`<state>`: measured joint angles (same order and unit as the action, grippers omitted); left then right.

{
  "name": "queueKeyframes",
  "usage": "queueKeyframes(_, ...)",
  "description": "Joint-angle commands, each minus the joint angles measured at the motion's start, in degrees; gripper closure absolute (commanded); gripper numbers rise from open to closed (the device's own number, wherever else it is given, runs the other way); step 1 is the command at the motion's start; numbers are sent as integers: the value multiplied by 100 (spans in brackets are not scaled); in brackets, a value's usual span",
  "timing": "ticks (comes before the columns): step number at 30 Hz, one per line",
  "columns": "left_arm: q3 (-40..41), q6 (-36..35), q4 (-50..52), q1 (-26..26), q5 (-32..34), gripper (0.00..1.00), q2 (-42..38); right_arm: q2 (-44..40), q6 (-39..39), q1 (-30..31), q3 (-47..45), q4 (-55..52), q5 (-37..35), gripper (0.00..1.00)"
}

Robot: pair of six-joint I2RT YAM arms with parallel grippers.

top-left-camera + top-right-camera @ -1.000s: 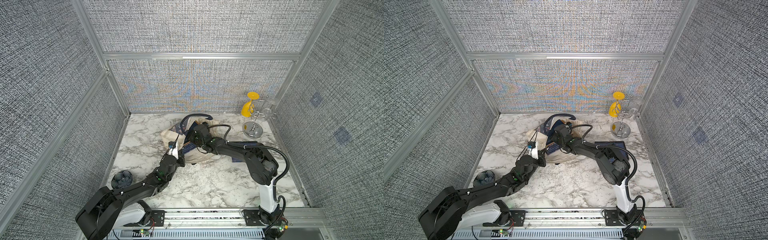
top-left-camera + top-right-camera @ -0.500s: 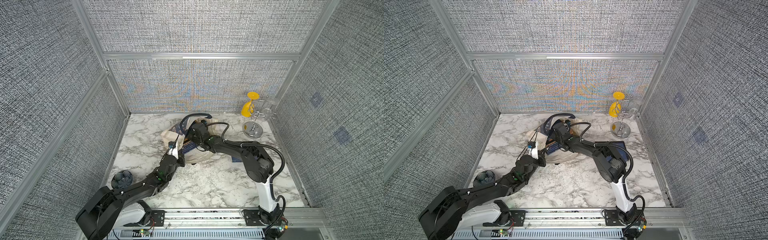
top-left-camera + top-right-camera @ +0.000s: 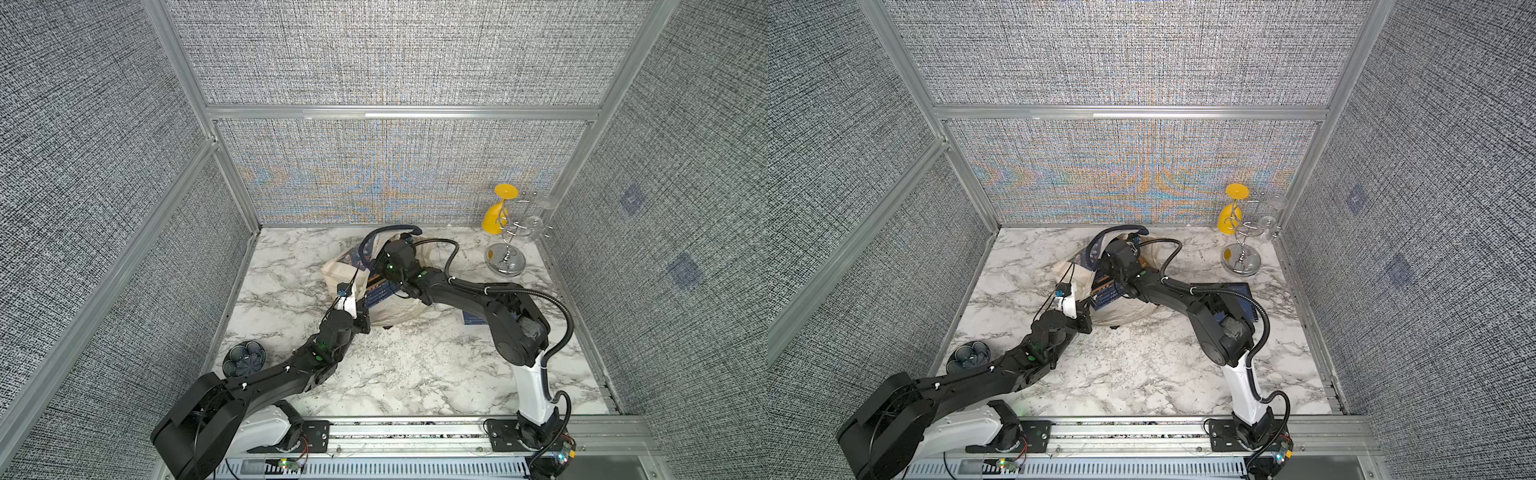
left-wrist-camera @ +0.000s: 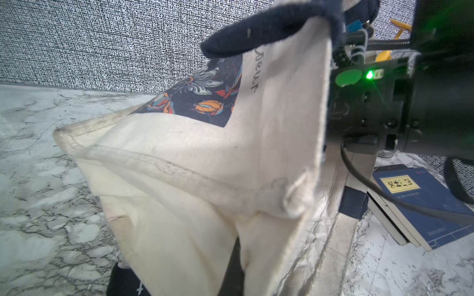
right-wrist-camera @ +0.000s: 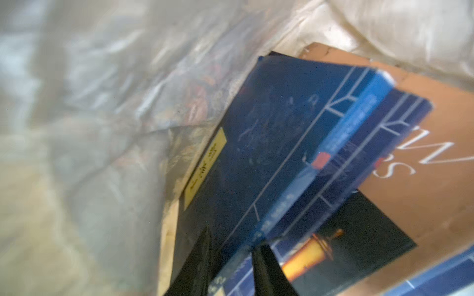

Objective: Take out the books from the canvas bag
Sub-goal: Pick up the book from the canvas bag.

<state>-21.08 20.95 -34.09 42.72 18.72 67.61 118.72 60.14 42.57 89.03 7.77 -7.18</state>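
We see the canvas bag (image 3: 397, 313) slumped on the marble table (image 3: 415, 374), at about 12 o'clock from the table's middle, with a navy handle (image 3: 395, 227) arching over it. Our left gripper (image 3: 365, 322) sits at the bag's 7 o'clock corner with its jaws pressed together on the cream cloth. In the left wrist view that cloth rises like a tent.

Our right arm reaches in from 3 o'clock, and the right gripper (image 5: 232, 239) is inside the bag. Its jaws stand narrow, one finger on either side of the edge of a navy book (image 5: 269, 143) with a yellow label. The picture is blurred, so we cannot tell whether they pinch it. More books (image 3: 380, 289) lie in the bag's mouth, and among them is a tan-orange book (image 5: 423, 153) with white letters.

Outside the bag, a stack of navy books (image 4: 436, 197) lies flat on the table at the bag's 3 o'clock, partly under the right arm. A wire stand (image 3: 505, 259) holding a yellow glass (image 3: 496, 214) is at 2 o'clock, and a dark bowl (image 3: 244, 359) is at 8 o'clock.
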Motion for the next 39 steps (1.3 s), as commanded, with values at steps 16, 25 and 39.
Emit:
queueKeyframes(16, -39, -74, -230, 8, -142, 100, -11, 677, 242, -15, 522, 380, -91, 74)
queueKeyframes(25, -10, -52, -237, 8, -41, 100, -54, 342, 231, 72, 161, 593, 12, 98)
queueKeyframes(39, -15, 36, -221, 8, 119, 100, -11, -1086, -156, 147, -1435, 1031, 357, 100)
